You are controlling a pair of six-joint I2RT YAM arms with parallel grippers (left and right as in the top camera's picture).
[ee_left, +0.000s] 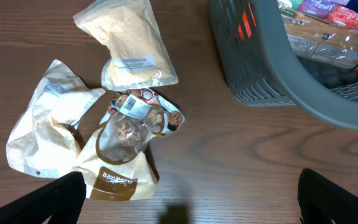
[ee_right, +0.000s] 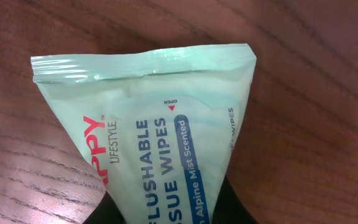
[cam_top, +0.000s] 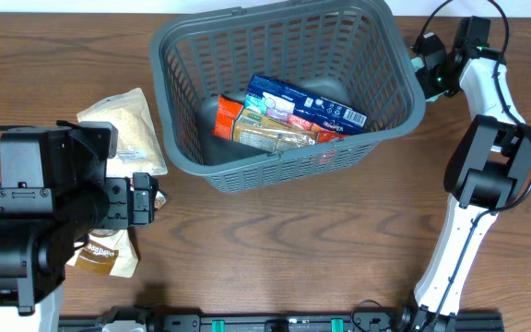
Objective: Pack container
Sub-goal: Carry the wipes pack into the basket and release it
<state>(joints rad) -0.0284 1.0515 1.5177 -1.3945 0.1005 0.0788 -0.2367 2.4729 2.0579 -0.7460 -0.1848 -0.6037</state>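
Note:
The dark grey slatted container (cam_top: 390, 69) stands at the back middle of the table and holds a blue packet (cam_top: 307, 103) and orange snack packs (cam_top: 230, 116). Its corner also shows in the left wrist view (ee_left: 272, 71). My right gripper (cam_top: 429, 66) hovers just outside the container's right rim. It is shut on a mint-green pack of flushable wipes (ee_right: 160, 118), held above the bare wood between the fingers (ee_right: 173, 214). My left gripper (ee_left: 188, 202) is open and empty above the table, just right of a brown-and-cream nut pouch (ee_left: 123, 155). In the overhead view it sits at the lower left (cam_top: 150, 198).
A white pouch of pale granules (ee_left: 129, 43) and a crumpled white pouch (ee_left: 45, 127) lie left of the container, touching the nut pouch. The granule pouch also shows in the overhead view (cam_top: 125, 129). The left arm's body (cam_top: 35, 221) covers the lower left corner.

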